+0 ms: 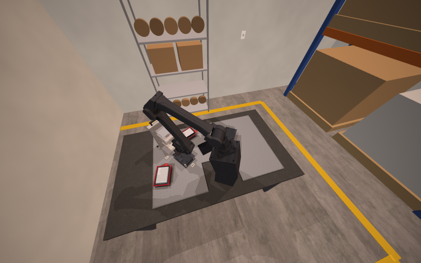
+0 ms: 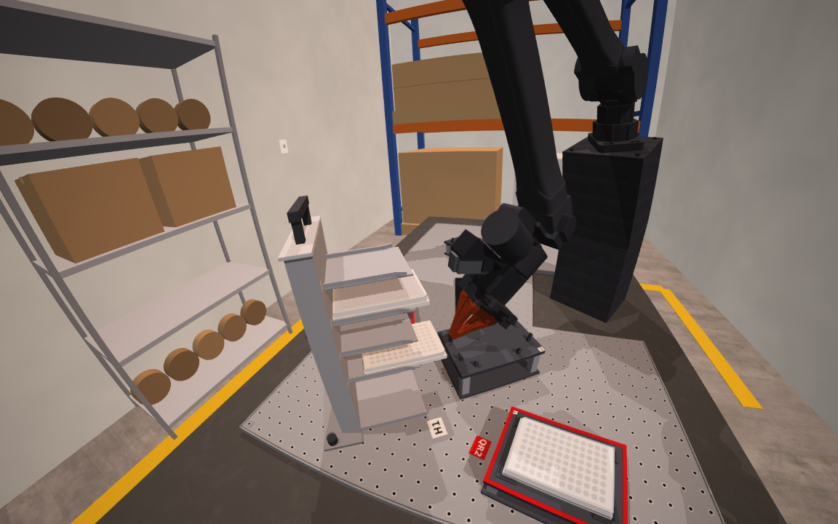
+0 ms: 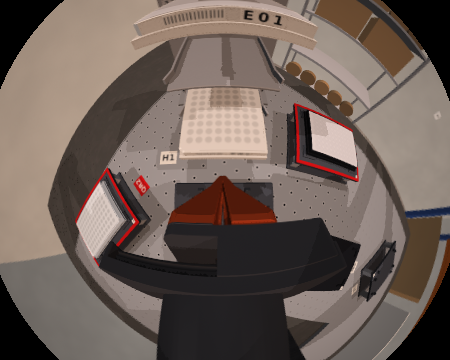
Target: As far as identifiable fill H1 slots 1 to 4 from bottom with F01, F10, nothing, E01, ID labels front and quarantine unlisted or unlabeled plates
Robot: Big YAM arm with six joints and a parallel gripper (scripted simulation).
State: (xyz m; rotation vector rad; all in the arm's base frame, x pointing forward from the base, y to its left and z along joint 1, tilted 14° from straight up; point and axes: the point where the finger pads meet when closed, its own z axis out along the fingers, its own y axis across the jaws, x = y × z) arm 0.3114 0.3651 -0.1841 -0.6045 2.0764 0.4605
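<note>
Wrist view — plate (image 3: 221, 122) beyond shut end effector (image 3: 224, 202).

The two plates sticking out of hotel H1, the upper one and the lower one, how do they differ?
The upper plate shows the label E01 on its front end in the wrist view; the lower plate shows a blank front end there. The upper plate protrudes a little from the hotel; the lower plate sticks out much further, toward the closed, empty hand. The lower plate's wells are exposed; the upper's are mostly hidden. Both are pale well plates, right way up.
</note>
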